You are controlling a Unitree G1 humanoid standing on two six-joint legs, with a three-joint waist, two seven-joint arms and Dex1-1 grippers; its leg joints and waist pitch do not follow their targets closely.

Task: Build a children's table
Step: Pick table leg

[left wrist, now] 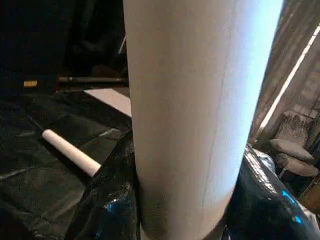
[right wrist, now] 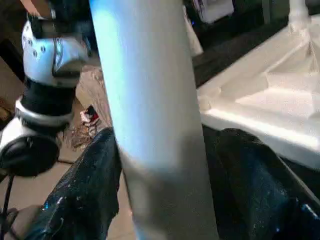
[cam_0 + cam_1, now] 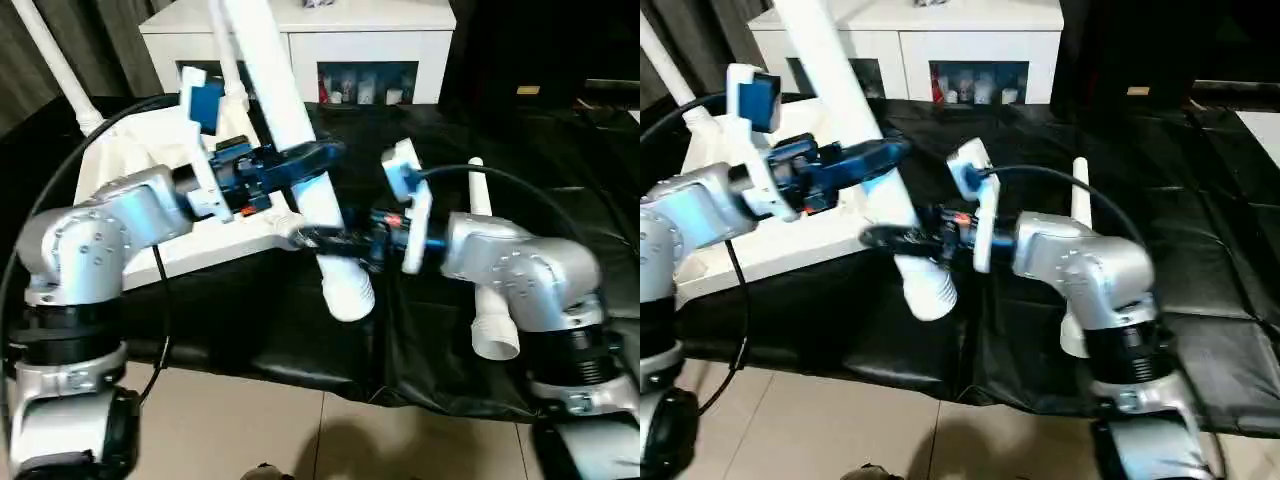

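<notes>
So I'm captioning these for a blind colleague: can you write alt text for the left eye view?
Both grippers, left and right, clamp one long white table leg held slanting above the black mat. The upturned white tabletop lies behind on the robot's left; another loose leg lies beside the right arm.

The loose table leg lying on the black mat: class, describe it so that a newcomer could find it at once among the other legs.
Start at the black mat that covers the floor, then look beside the robot's right arm. There the loose leg, a white tapered tube, lies flat with its wide open end toward the camera. Unlike the leg that the left gripper and right gripper hold, nothing touches it.
</notes>
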